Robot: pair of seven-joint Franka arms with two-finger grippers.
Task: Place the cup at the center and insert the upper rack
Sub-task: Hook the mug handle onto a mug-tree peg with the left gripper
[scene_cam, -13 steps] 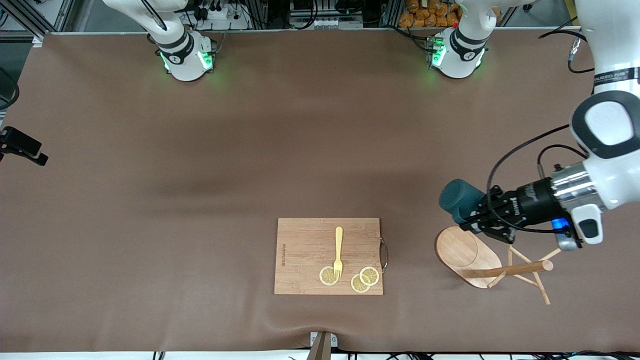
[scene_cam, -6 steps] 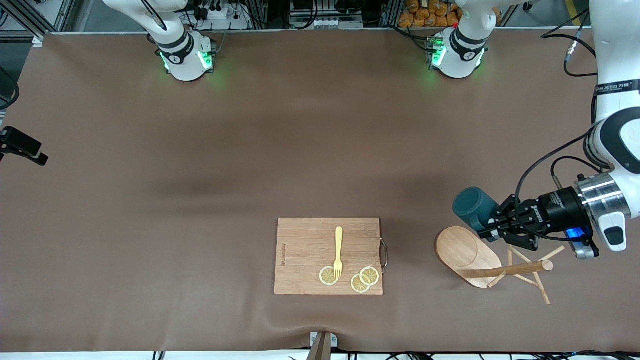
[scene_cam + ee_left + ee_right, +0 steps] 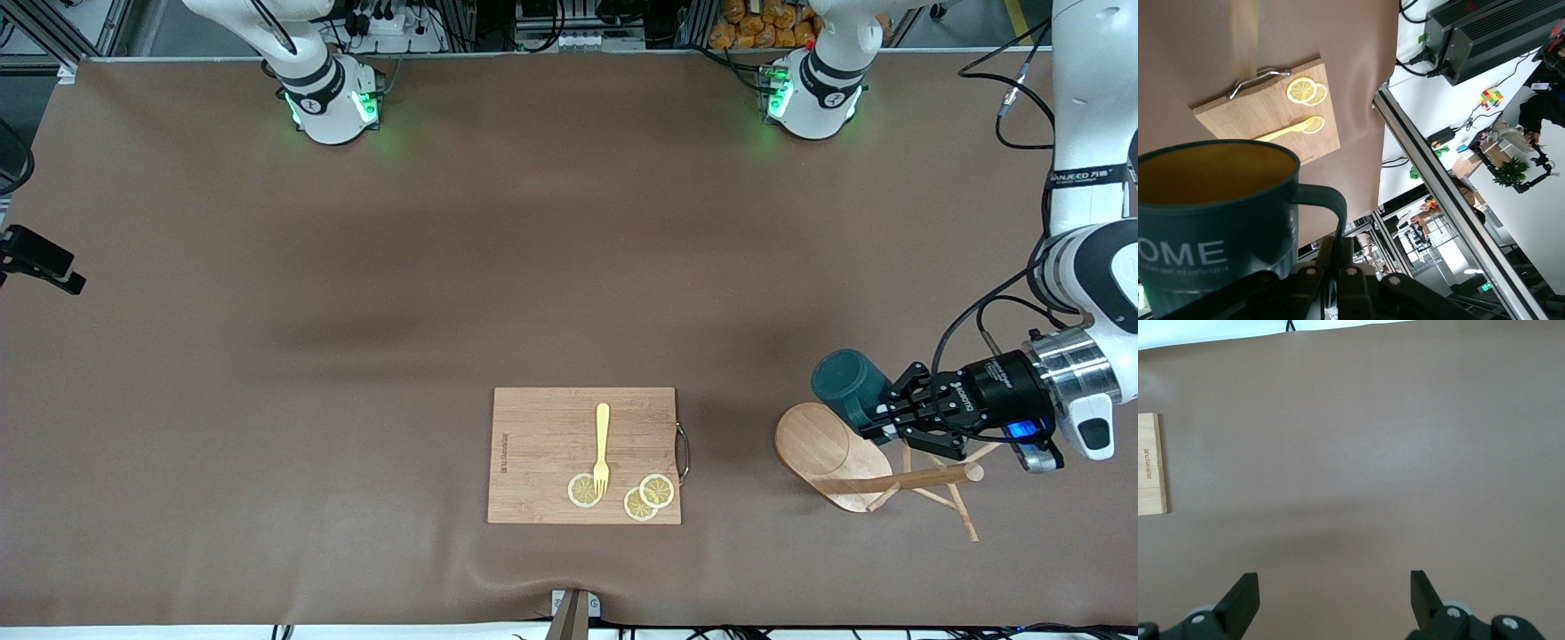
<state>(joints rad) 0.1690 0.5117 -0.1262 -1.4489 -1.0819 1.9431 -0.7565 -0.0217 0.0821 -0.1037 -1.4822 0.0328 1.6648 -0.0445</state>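
Along the desk [image 3: 267, 356] edge nearest the front camera, you have a wooden cutting board [image 3: 551, 427] at about the middle. A yellow fork [image 3: 602, 447] lies on it, tines over one of three lemon slices [image 3: 647, 497] at the board's nearest end; the left wrist view shows the same board [image 3: 1265, 113].

Toward the left arm's end of the desk, near the same edge, the upper rack [image 3: 876, 469] lies toppled: its oval base stands on edge, and the post and pegs rest on the desk, pointing toward that end.

Your left gripper [image 3: 889, 411] is over the desk just beside the rack's base, with the arm reaching in from the left arm's end. Its fingers are pinching the cup [image 3: 845, 384] at the handle side. The cup is tipped on its side, bottom toward the desk centre. In the left wrist view, the cup [image 3: 1211, 227] shows its yellow inside and white lettering on the wall.

Farther back, your right arm waits. Its gripper [image 3: 1331, 597] appears at the left edge of the front view and in the right wrist view, over bare desk, with the fingers [image 3: 1241, 593] spread apart and nothing between them.
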